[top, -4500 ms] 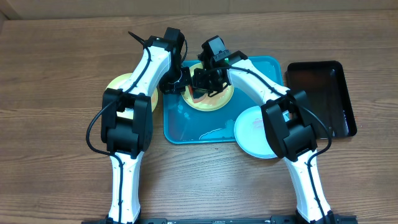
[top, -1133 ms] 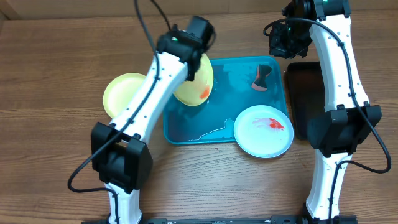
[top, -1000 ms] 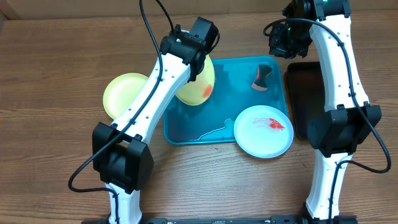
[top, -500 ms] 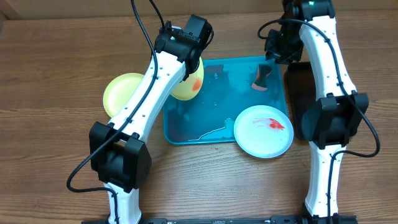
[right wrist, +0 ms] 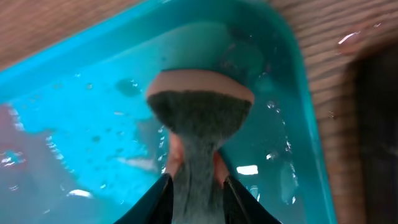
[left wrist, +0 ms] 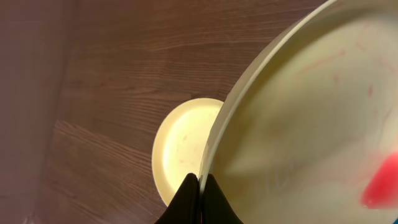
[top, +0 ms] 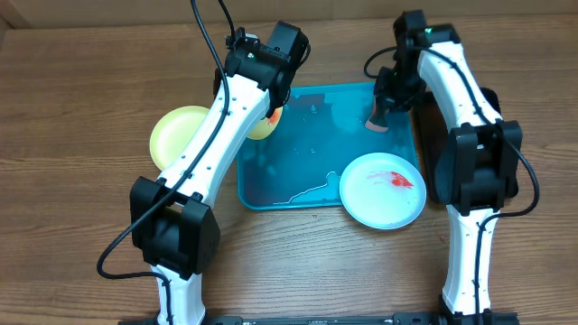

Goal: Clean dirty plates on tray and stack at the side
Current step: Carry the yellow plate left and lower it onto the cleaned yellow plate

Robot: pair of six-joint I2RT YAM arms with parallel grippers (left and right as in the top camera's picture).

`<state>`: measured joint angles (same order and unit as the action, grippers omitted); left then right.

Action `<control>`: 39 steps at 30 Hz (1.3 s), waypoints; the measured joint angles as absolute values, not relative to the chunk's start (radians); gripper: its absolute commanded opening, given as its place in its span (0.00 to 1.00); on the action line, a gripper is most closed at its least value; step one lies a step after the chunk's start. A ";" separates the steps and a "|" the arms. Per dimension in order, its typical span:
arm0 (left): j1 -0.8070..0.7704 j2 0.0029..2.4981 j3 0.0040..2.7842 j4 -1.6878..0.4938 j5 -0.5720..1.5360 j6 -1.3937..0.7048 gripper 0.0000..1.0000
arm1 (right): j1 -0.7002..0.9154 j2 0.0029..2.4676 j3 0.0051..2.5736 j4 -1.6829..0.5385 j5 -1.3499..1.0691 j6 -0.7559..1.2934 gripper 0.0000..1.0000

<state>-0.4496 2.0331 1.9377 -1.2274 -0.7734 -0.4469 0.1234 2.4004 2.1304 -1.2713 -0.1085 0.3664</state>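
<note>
Hanging from its rim, the dirty green-rimmed plate (left wrist: 311, 118) is tilted above the table, a red smear at the right edge of the left wrist view. The left gripper (left wrist: 198, 194) has its fingers together on that rim. From overhead only a sliver of the plate shows under the left wrist, at the far-left corner of the tray (top: 307, 176).

A second green plate (top: 181, 135) lies flat on the wood to the left of the tray. The white plate (top: 383, 190) carries a red smear and overlaps the tray's near-right corner.

The tray's turquoise floor is wet, with droplets and a sheen. At its far-right corner stands the sponge (right wrist: 199, 112). The right gripper (right wrist: 195, 190) is closing around the sponge's narrow waist, the fingers not yet pressing both sides.

The black tray (right wrist: 379, 124) sits just right of the turquoise one, and the wooden table (top: 81, 226) carries everything.

Half a second earlier the right gripper stood off behind the sponge. The held plate then showed far more beside the left arm, over the tray's left rim.
</note>
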 measured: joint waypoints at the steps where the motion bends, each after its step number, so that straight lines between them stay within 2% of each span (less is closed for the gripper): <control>1: -0.452 2.033 1.938 -1.227 -0.777 -0.447 0.04 | 0.125 2.400 2.115 -1.257 -0.105 0.367 0.28; 8: -0.463 2.033 1.938 -1.227 -0.790 -0.447 0.04 | 0.125 2.400 2.064 -1.193 -0.099 0.367 0.21; 13: -0.463 2.033 1.938 -1.227 -0.790 -0.447 0.04 | 0.132 2.400 2.064 -1.185 -0.091 0.366 0.04; 19: -0.463 2.033 1.938 -1.227 -0.793 -0.447 0.04 | 0.150 2.400 2.064 -1.199 -0.070 0.367 0.04; 25: -0.475 2.033 1.938 -1.235 -0.865 -0.447 0.04 | 0.151 2.400 2.117 -1.312 -0.071 0.366 0.04; 39: -0.581 2.033 1.938 -1.266 -1.030 -0.492 0.04 | 0.133 2.399 2.482 -1.517 -0.080 0.366 0.04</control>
